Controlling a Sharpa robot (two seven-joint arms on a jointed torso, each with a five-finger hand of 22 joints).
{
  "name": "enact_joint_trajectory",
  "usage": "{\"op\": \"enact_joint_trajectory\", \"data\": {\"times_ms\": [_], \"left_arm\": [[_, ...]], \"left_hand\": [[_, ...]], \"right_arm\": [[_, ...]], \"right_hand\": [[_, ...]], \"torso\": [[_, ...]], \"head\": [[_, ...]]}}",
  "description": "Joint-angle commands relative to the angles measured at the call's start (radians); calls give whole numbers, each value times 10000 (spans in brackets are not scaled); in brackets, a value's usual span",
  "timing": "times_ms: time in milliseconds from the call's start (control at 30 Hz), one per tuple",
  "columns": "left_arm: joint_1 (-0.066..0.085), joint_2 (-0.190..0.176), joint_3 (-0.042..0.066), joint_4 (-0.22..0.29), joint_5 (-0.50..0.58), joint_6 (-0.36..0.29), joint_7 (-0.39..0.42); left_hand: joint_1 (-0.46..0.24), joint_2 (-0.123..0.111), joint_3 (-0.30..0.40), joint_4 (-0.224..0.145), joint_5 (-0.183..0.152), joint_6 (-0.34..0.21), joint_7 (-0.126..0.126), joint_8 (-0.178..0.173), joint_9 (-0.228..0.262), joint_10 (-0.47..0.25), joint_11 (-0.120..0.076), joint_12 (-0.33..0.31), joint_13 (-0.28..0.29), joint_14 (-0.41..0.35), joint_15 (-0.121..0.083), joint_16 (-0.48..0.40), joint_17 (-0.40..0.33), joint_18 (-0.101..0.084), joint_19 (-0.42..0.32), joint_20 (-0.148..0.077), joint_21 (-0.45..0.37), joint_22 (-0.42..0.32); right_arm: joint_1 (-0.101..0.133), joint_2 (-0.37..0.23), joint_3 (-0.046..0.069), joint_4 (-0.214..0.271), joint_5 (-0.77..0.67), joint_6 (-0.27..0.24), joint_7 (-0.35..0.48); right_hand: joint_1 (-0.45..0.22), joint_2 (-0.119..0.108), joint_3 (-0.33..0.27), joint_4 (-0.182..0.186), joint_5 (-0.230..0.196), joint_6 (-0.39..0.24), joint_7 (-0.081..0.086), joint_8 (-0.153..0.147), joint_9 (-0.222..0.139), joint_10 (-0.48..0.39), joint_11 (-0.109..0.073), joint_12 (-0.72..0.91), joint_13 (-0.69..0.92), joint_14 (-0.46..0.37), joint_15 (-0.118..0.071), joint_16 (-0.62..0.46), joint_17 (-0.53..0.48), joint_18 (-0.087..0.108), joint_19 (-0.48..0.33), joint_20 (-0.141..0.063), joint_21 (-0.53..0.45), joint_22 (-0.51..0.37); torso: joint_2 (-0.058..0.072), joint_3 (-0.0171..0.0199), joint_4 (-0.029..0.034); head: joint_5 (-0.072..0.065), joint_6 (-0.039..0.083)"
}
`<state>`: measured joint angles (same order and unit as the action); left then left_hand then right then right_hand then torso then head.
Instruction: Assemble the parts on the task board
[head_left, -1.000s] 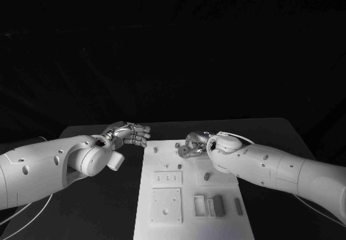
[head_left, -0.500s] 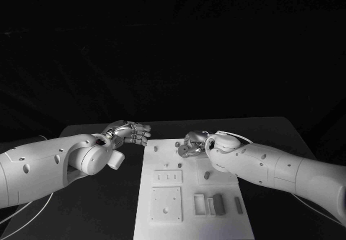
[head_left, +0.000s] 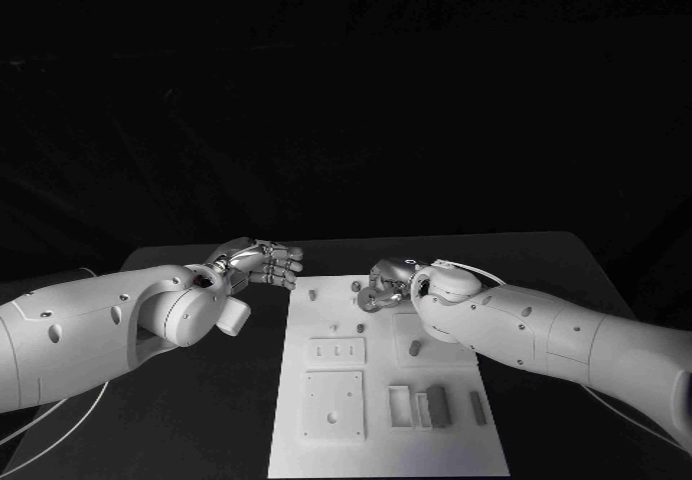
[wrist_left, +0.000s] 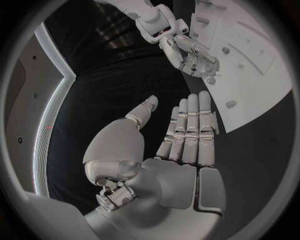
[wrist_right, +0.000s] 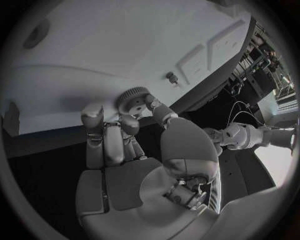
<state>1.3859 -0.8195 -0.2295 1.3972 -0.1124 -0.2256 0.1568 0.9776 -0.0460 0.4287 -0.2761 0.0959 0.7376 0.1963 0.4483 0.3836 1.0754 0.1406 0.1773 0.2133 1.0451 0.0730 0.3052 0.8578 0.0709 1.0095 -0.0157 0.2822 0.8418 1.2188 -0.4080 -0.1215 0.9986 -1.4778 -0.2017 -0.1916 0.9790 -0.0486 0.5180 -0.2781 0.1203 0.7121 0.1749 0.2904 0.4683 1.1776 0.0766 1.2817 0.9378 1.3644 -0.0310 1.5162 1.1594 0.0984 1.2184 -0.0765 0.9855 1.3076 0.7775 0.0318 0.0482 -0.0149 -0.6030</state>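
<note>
Holding one gear (wrist_right: 132, 99): right hand (wrist_right: 125, 145); left hand (wrist_left: 181, 135) empty.

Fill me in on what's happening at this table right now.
A two-armed robot is assembling parts on a white task board. The right robot hand holds a small toothed gear between thumb and fingers over the far end of the board. The left robot hand hovers beside the board's far left corner, holding nothing, fingers straight and side by side. Several small parts, including a short peg, stand in the board nearer the robot.
</note>
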Motion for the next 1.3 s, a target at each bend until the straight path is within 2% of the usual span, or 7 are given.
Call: {"op": "enact_joint_trajectory", "data": {"times_ms": [33, 167, 600, 767, 867, 1000, 1300], "left_arm": [[9, 15, 8, 22, -27, 32, 85], [9, 13, 8, 23, -31, 28, 82], [9, 9, 8, 37, -42, 3, 80], [9, 0, 8, 45, -44, -6, 81], [9, -9, 8, 48, -46, -15, 81], [9, -29, 8, 57, -55, -19, 86], [9, -56, 8, 65, -70, -50, 81]], "left_hand": [[-38, -35, 16, 17, -27, -19, 44, -38, 17, -20, 29, -63, 11, 73, 27, -58, 19, 107, 4, -78, -36, 16], [-36, -35, 17, 16, -27, -18, 43, -38, 19, -18, 28, -63, 13, 74, 26, -61, 21, 107, 4, -78, -36, 17], [-30, -35, 20, 12, -26, -14, 41, -39, 24, -17, 27, -66, 17, 76, 26, -69, 28, 107, 4, -79, -37, 18], [-30, -37, 20, 11, -27, -13, 41, -40, 26, -16, 27, -67, 19, 77, 26, -72, 31, 107, 4, -78, -38, 19], [-30, -38, 20, 12, -27, -12, 41, -40, 27, -16, 28, -67, 19, 78, 26, -73, 32, 106, 4, -78, -38, 19], [-31, -39, 19, 11, -28, -12, 41, -41, 28, -17, 28, -69, 20, 78, 27, -76, 34, 106, 3, -78, -38, 20], [-32, -42, 18, 11, -28, -12, 41, -43, 32, -17, 28, -71, 23, 79, 27, -81, 39, 106, 2, -77, -40, 21]], "right_arm": [[-71, -25, -40, -26, -144, 181, 4], [-73, -30, -41, -25, -183, 156, 7], [-75, -31, -49, 31, -596, -370, 24], [-75, -97, -50, 117, -541, -530, 73], [-75, -193, -49, 253, -446, -656, 112], [-75, -352, -47, 518, -441, -714, 122], [-72, -679, -35, 1107, -452, -993, 121]], "right_hand": [[289, 123, 362, 65, -98, 306, 55, 105, 45, -9, -102, -39, -14, 5, -78, 6, -14, 1634, -20, 19, 13, 166], [374, 216, 623, 27, -80, 459, 6, 147, 43, 16, -149, -59, -14, 15, -123, 1, -12, 1634, -8, 43, 25, 179], [558, 80, 878, -119, -35, 971, -155, 350, 151, 149, -303, -104, -3, 114, -260, 6, 78, 1634, 50, 43, 89, 193], [565, 123, 885, -93, -38, 1296, -266, 513, 283, 201, -408, -147, 2, 141, -350, 1, 101, 1634, 68, 45, 103, 188], [311, 150, 826, 38, -167, 1406, -314, 548, 339, 215, -457, -188, 7, 141, -399, -12, 89, 1634, 85, 63, 95, 175], [117, 69, 853, 182, -371, 1599, -391, 608, 411, 233, -532, -229, 27, 141, -468, -23, 78, 1634, 108, 38, 77, 163], [117, 95, 922, 179, -352, 1774, -458, 662, 467, 248, -597, -260, 44, 141, -529, -30, 78, 1633, 116, 11, 70, 165]], "torso": [[-2, 4, -7], [-4, 5, -20], [-11, 6, -18], [-10, 12, -28], [-9, 12, -31], [-9, 13, -28], [-9, 14, -23]], "head": [[5, -18], [10, -33], [-5, -35], [-13, -28], [-9, -28], [-5, -44], [7, -47]]}}
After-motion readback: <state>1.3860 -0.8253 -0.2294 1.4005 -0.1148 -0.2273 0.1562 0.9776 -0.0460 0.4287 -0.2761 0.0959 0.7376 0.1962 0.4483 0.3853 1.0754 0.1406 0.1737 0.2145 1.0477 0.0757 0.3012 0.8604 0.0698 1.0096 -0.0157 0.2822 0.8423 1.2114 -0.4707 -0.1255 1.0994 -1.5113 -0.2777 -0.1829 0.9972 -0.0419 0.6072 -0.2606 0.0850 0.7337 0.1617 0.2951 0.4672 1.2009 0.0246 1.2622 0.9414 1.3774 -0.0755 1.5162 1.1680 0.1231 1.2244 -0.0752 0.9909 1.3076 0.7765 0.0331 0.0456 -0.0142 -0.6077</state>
